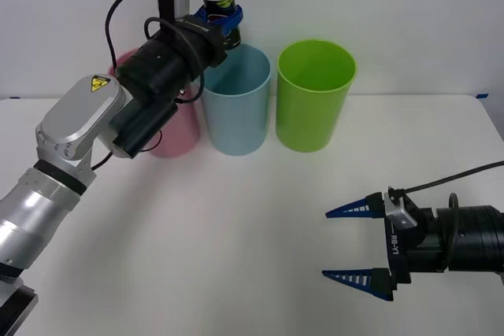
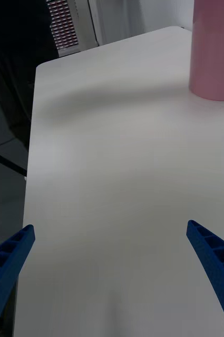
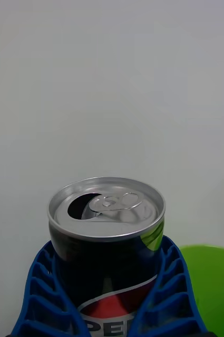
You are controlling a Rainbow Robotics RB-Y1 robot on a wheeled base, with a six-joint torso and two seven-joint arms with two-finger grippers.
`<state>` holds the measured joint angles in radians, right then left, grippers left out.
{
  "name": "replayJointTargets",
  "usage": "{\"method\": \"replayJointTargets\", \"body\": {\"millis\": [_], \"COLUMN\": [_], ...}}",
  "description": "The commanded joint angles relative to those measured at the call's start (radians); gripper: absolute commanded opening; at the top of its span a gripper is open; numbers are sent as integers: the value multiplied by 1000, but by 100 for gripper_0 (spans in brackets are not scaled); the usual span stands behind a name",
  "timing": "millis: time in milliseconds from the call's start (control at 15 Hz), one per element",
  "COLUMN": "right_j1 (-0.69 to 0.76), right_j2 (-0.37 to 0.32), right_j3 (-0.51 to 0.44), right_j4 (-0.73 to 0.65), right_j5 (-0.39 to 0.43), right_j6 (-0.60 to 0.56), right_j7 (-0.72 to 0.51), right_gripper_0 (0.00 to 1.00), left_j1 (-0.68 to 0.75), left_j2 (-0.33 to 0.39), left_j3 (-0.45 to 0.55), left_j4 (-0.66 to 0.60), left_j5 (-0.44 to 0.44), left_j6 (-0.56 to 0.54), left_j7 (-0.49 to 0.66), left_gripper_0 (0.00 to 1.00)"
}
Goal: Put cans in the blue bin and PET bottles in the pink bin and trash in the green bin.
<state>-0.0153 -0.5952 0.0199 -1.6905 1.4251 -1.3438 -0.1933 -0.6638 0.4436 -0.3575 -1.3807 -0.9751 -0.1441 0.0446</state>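
Observation:
My left gripper [image 1: 223, 23] is shut on a small dark can [image 1: 219, 4] with a silver top and pull tab, held upright in the air just above the far left rim of the blue bin [image 1: 236, 100]. In the left wrist view the can [image 3: 107, 231] sits between the blue ribbed fingers [image 3: 43, 295]. The pink bin [image 1: 175, 127] stands left of the blue one, mostly hidden behind the left arm. To the right of the blue bin is the green bin [image 1: 314, 105]. My right gripper [image 1: 358, 245] hovers open low over the table's near right side.
The three bins stand in a row at the back of the white table [image 1: 236, 234]. The right wrist view shows the pink bin [image 2: 214, 50] and the table's edge [image 2: 31, 137] with dark floor beyond it.

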Motion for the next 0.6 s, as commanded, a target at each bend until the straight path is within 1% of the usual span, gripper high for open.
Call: {"method": "replayJointTargets", "body": {"millis": [67,400,467,600], "right_j1": [0,0,0,0], "right_j2": [0,0,0,0], "right_j3": [0,0,0,0], "right_j4": [0,0,0,0], "right_j5": [0,0,0,0], "right_j6": [0,0,0,0], "right_j7": [0,0,0,0], "right_gripper_0": [100,100,100,100], "left_j1": [0,0,1,0], "left_j2": [-2,-2,-2,-2], "left_j3": [0,-3,-1,-3], "left_j4": [0,0,0,0], "left_j5": [-2,-4,-2,1], "left_j6": [-5,-5,-6,-6], "left_j7": [0,1,3,9], "left_gripper_0": [0,0,13,75]}}
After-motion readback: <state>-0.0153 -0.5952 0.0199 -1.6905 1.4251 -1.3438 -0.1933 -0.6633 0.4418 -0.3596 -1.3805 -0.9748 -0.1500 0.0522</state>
